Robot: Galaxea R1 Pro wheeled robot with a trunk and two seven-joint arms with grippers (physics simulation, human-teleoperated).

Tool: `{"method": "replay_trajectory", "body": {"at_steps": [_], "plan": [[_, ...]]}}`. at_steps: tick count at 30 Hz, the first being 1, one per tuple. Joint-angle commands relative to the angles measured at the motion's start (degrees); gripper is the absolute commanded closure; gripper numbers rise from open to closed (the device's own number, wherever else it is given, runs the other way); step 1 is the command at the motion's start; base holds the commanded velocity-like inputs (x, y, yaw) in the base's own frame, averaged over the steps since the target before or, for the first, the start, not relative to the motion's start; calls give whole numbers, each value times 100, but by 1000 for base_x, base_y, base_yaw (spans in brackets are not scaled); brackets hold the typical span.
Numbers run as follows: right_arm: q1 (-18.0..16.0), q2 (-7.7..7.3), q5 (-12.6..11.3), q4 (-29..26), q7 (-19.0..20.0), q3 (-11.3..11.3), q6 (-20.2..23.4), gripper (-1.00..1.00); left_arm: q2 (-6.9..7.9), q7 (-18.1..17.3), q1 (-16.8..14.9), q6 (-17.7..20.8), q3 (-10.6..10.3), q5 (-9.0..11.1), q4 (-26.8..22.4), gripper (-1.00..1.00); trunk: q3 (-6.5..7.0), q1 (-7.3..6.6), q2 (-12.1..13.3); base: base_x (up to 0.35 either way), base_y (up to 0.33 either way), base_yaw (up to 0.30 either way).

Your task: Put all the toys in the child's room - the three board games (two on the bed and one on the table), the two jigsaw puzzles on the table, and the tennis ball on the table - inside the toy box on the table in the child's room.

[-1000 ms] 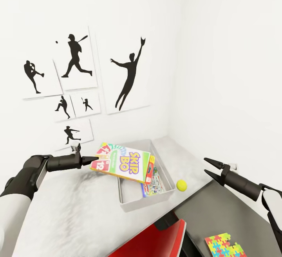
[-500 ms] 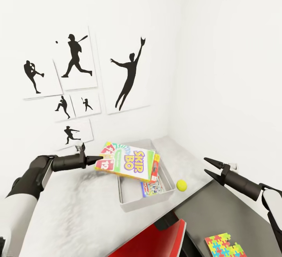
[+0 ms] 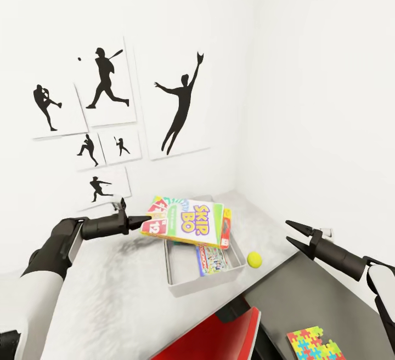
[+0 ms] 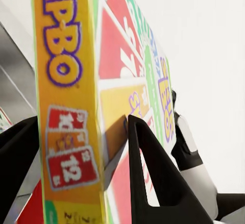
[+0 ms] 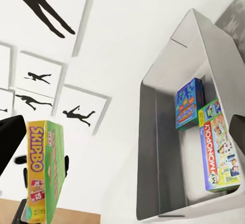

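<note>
At the left of the head view the left gripper (image 3: 144, 220) is pinching the near edge of the yellow-green-orange board game (image 3: 185, 222); the left wrist view confirms it, with one finger on each face of the box (image 4: 71, 106). The game is carried roughly flat in the air, its far half above the near-left corner of the toy box (image 3: 176, 280), not yet resting on anything. In centre frame the toy box stands on the white worktop (image 3: 104, 300), and the right wrist view shows two more board games already lying in it: the blue one (image 5: 188, 103) and the white-green one with a red band (image 5: 219, 144). Just right of the toy box, the tennis ball (image 3: 254, 260) lies on the worktop, apart from the box wall. At lower right one jigsaw puzzle (image 3: 314, 344) lies on the dark side unit. The right gripper (image 3: 288, 234) hangs spread and empty at the right. Risks, as judged: the grip is on one edge only, so the box may droop or pivot; released where it is now, it may catch the box wall and rest propped on the rim or slide onto the worktop.
</note>
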Motion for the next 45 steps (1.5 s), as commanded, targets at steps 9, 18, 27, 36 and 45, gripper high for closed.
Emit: {"method": "replay_trajectory", "body": {"at_steps": [9, 18, 27, 36, 45], "plan": [[-7, -6, 42, -3, 30, -20, 25, -100, -4, -69, -2, 83, -649, 13, -1, 100, -13, 4, -13, 0, 0, 0], [-7, -8, 42, -6, 22, -15, 25, -100, 16, -80, 7, 94, -332, 321, 300, 100, -13, 4, -13, 0, 0, 0], [-7, -8, 42, -46, 19, -21, 25, -100, -210, -2, 7, 91, 1243, 384, 528, 100, -13, 4, -13, 0, 0, 0], [-7, -16, 42, -98, -6, -22, 25, -100, -1503, 1807, 7, 58, 2590, 404, 9, 100, -13, 4, -13, 0, 0, 0], [-12, -76, 21, -99, -15, -33, 25, -100, -2082, 4437, -29, -161, 2573, 2522, -259, 100, -13, 4, -13, 0, 0, 0]]}}
